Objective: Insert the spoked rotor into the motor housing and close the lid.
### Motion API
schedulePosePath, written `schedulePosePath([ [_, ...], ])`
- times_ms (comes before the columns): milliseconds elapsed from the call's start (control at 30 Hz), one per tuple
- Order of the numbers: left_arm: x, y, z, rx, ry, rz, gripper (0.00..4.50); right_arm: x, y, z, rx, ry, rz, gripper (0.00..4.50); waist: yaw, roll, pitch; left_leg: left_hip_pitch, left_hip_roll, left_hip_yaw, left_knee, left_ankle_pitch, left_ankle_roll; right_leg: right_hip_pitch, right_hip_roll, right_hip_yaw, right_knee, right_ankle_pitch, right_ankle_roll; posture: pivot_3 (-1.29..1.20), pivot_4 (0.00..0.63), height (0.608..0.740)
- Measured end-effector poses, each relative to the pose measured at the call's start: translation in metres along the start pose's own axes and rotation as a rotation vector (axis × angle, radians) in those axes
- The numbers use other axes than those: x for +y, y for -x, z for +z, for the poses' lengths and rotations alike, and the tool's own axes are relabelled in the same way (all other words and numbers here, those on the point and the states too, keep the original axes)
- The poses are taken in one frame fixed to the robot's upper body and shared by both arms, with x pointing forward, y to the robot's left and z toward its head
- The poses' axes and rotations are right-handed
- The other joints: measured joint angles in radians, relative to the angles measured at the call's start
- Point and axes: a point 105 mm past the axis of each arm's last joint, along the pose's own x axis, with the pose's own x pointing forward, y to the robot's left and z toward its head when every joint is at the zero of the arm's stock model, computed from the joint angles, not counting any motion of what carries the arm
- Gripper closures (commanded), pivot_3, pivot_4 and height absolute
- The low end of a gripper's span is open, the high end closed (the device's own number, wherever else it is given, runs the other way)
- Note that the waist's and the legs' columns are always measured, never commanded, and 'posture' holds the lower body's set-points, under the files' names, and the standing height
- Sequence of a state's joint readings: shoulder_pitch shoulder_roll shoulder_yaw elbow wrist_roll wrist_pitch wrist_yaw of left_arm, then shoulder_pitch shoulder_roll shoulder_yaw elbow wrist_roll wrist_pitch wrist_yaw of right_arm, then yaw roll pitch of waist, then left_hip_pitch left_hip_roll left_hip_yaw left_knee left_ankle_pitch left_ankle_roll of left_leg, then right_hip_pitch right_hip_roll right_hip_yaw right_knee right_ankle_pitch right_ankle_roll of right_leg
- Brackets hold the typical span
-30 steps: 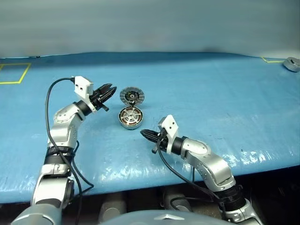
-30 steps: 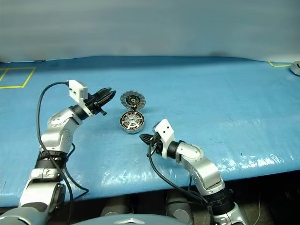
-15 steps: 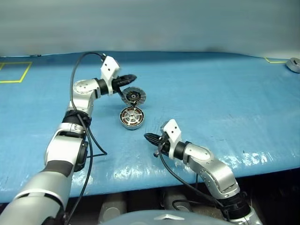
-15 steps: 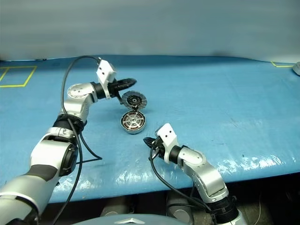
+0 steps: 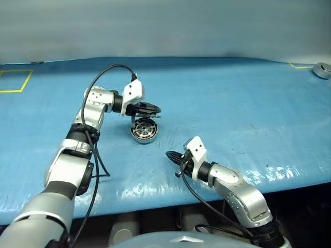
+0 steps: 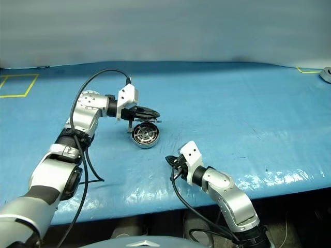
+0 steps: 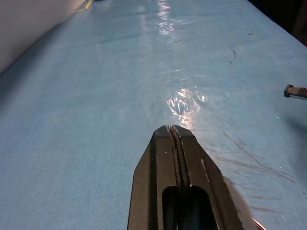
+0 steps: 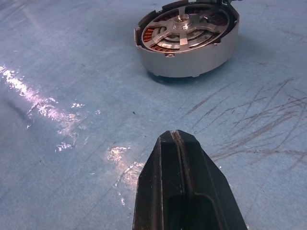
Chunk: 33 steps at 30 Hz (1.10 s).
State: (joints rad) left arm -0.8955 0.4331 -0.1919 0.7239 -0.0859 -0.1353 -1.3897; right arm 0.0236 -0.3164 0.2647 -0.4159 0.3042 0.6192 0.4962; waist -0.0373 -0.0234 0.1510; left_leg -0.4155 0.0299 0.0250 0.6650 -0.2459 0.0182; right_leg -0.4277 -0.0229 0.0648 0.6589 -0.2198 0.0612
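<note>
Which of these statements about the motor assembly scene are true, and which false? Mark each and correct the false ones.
1. The spoked rotor sits inside the motor housing. True.
2. The left gripper is wide open. False: its fingers are shut.
3. The right gripper grips the housing. False: it is shut on nothing, apart from the housing.
4. The housing rests on the blue table. True.

No readable text, labels, brands or numbers appear on anything here.

Silver motor housing point(image 8: 187, 40) with copper-brown windings sits on a blue table point(image 5: 232, 103).
</note>
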Motion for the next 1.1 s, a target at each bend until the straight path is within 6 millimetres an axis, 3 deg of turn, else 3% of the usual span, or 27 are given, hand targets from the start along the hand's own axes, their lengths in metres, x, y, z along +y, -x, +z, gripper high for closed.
schedulePosePath([
  [300, -0.028, 0.0, -0.032, 0.128, 0.028, -0.098, 4.48, -0.001, -0.003, 0.002, 0.0, 0.016, -0.016, 4.5, 0.004, 0.0, 0.0, 0.0, 0.0, 0.0, 0.003, 0.0, 0.0, 0.001, 0.0, 0.0, 0.0, 0.0, 0.0, 0.0, 0.15, 0.74],
  [800, -0.068, -0.008, -0.057, 0.165, 0.012, -0.136, 4.48, -0.002, -0.008, 0.008, -0.02, 0.025, -0.032, 4.5, 0.004, 0.0, -0.001, 0.003, 0.0, 0.0, 0.003, 0.001, 0.001, 0.004, 0.0, 0.0, 0.001, -0.001, -0.001, 0.0, 0.15, 0.74],
  [967, -0.062, -0.007, -0.052, 0.1, 0.078, -0.053, 4.48, -0.004, -0.008, 0.012, -0.032, 0.031, -0.038, 4.5, 0.004, 0.0, 0.0, 0.002, 0.0, -0.001, 0.005, 0.001, 0.001, 0.004, -0.001, 0.0, 0.002, -0.002, 0.002, 0.0, 0.15, 0.74],
  [1100, -0.045, 0.006, -0.022, -0.069, 0.099, 0.086, 4.48, -0.011, -0.01, 0.027, -0.112, 0.005, -0.081, 4.5, 0.002, 0.0, 0.0, 0.001, 0.001, -0.002, 0.006, 0.001, 0.001, 0.003, -0.001, 0.0, 0.002, 0.001, 0.003, 0.0, 0.15, 0.74],
])
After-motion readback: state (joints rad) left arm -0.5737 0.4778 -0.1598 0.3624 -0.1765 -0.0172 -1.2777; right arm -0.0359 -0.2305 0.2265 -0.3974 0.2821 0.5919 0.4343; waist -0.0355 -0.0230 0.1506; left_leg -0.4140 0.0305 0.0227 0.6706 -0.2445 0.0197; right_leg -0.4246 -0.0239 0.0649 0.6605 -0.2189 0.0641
